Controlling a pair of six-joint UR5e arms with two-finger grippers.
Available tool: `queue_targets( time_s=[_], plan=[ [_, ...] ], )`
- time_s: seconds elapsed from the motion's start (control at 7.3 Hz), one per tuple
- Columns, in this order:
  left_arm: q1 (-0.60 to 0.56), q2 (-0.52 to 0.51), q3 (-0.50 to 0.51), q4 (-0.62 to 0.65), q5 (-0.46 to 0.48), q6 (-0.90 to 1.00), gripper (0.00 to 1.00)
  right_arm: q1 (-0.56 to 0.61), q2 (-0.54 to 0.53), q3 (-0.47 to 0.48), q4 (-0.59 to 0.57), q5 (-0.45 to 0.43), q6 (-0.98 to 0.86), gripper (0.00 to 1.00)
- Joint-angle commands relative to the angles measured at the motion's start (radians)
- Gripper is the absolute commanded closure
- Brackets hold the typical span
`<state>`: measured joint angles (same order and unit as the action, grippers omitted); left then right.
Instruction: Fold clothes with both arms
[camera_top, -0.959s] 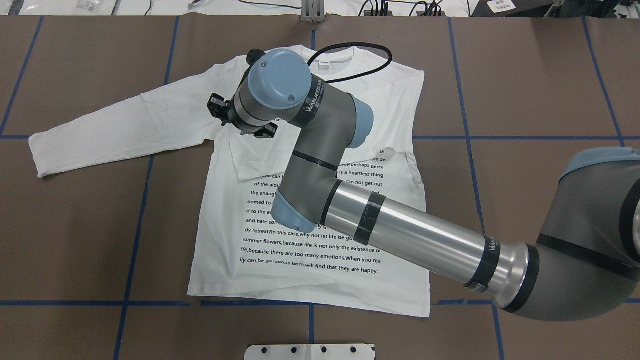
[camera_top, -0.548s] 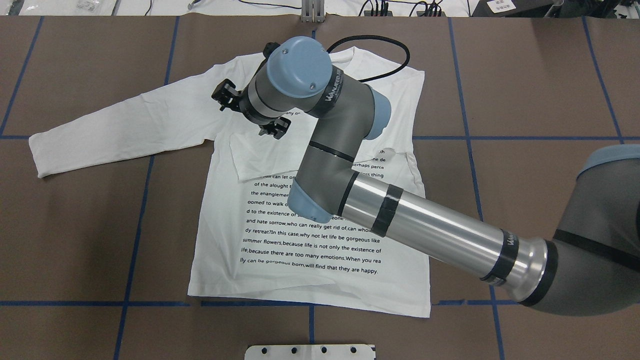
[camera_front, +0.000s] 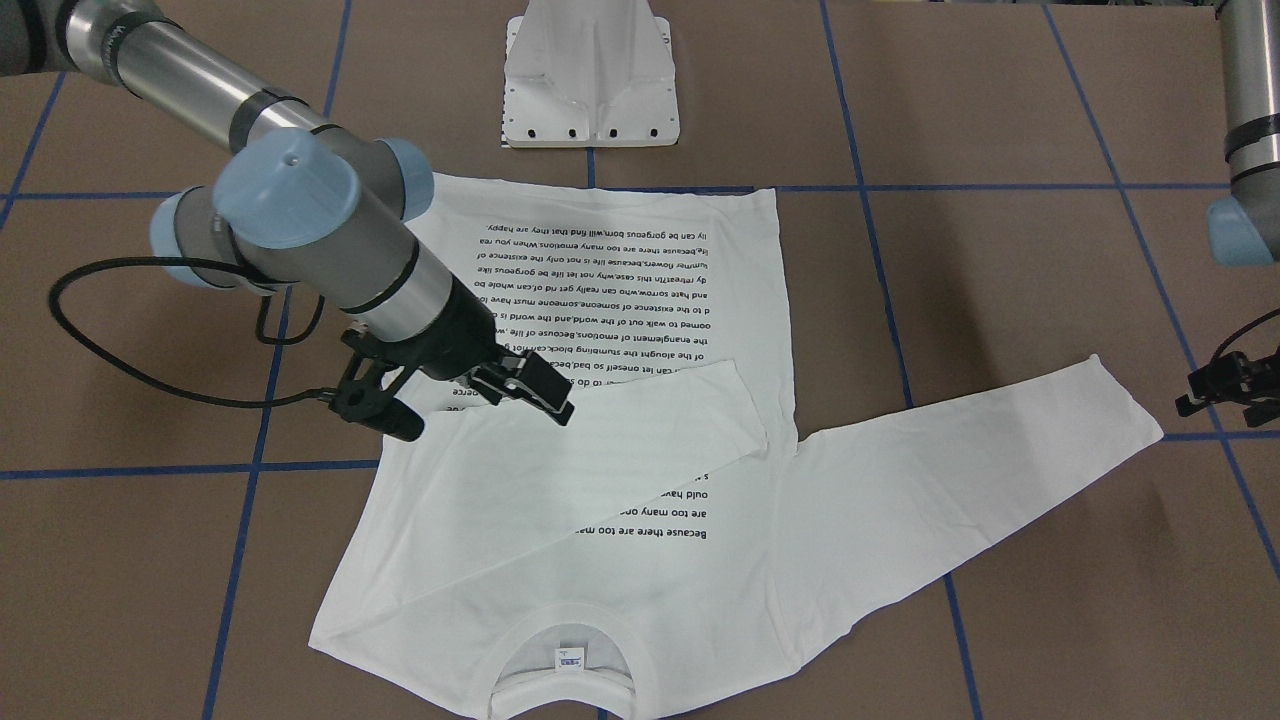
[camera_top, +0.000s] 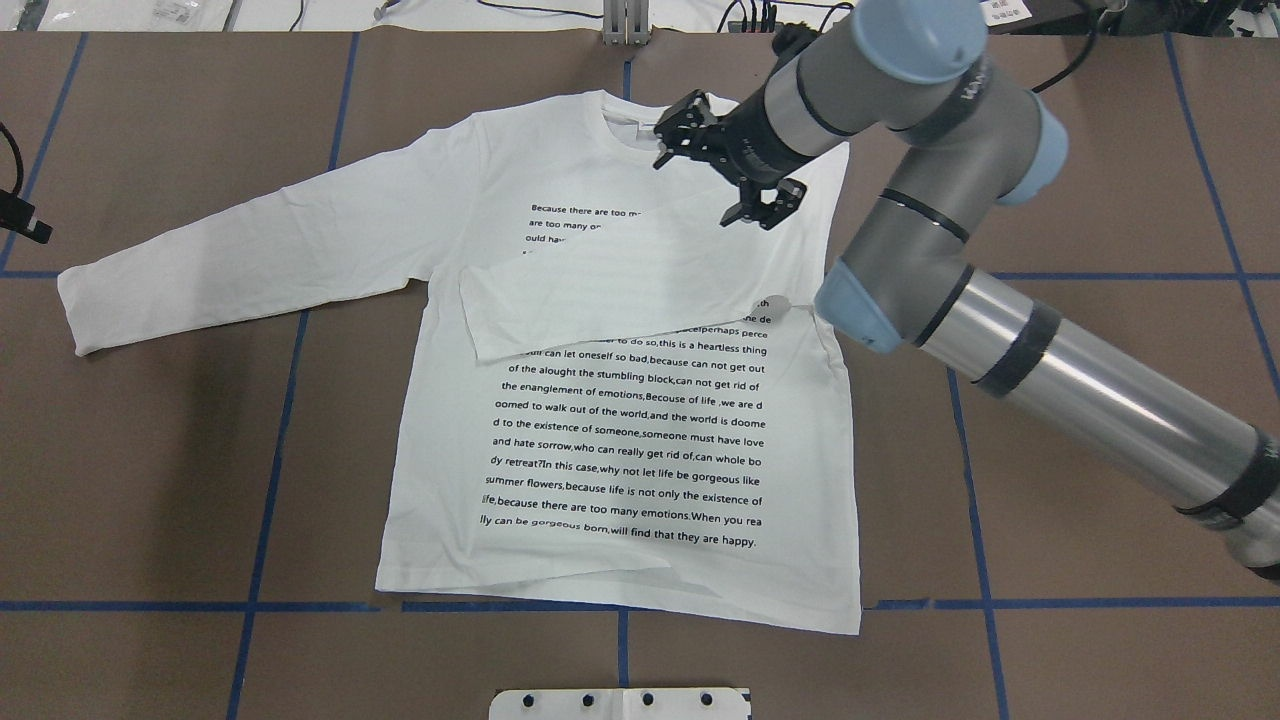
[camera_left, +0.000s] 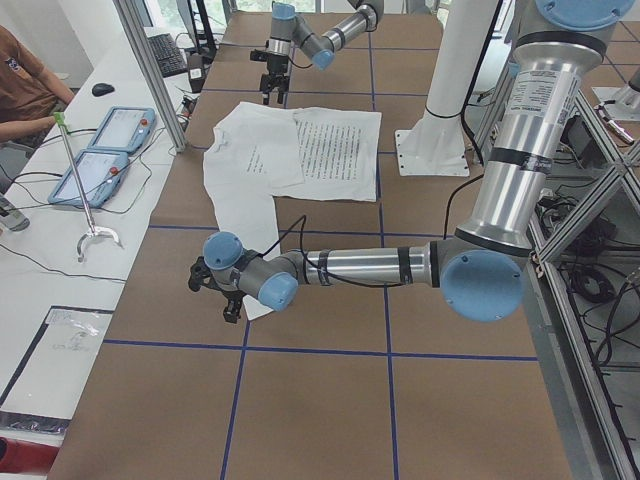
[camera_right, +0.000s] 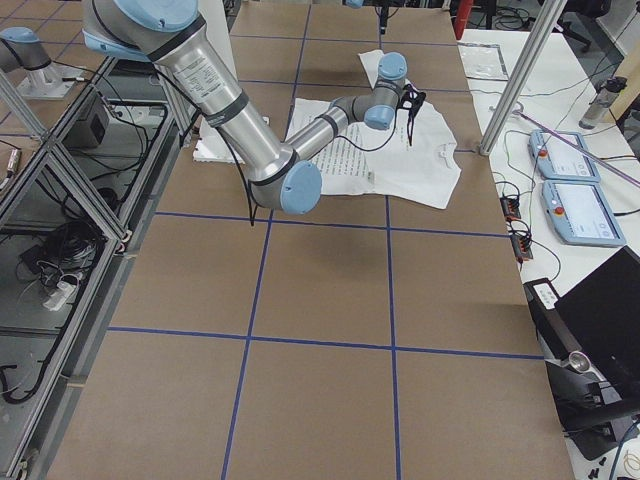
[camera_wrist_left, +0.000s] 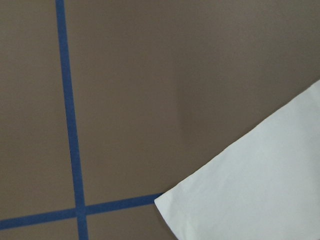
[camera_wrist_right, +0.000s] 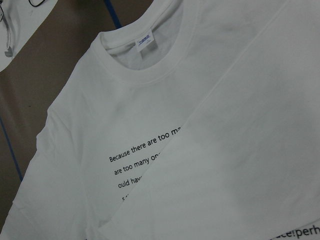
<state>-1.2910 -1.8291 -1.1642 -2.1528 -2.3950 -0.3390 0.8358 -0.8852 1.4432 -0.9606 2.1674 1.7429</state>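
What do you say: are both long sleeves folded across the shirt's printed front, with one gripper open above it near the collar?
Only one sleeve is folded across the shirt's printed front; the other sleeve lies stretched out on the table, as the overhead view shows. The right gripper is indeed open above it near the collar.

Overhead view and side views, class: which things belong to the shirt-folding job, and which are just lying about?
Job in hand: white T-shirt, right gripper, left gripper.

Lying about: control tablets, computer mouse, white pedestal base.
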Motion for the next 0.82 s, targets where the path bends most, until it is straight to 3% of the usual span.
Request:
queue_targets(
  time_s=[0.0, 0.27, 0.68],
  plan=[
    [0.047, -0.022, 0.064, -0.019, 0.0, -0.027, 0.22, 0.065, -0.139, 0.091, 0.002, 0.026, -0.064, 0.01],
    [0.068, -0.018, 0.064, -0.019, 0.002, -0.066, 0.29, 0.06, -0.158, 0.092, 0.002, 0.023, -0.086, 0.01],
    [0.068, -0.021, 0.081, -0.021, 0.076, -0.069, 0.33, 0.052, -0.162, 0.092, 0.002, 0.008, -0.086, 0.01]
  ],
)
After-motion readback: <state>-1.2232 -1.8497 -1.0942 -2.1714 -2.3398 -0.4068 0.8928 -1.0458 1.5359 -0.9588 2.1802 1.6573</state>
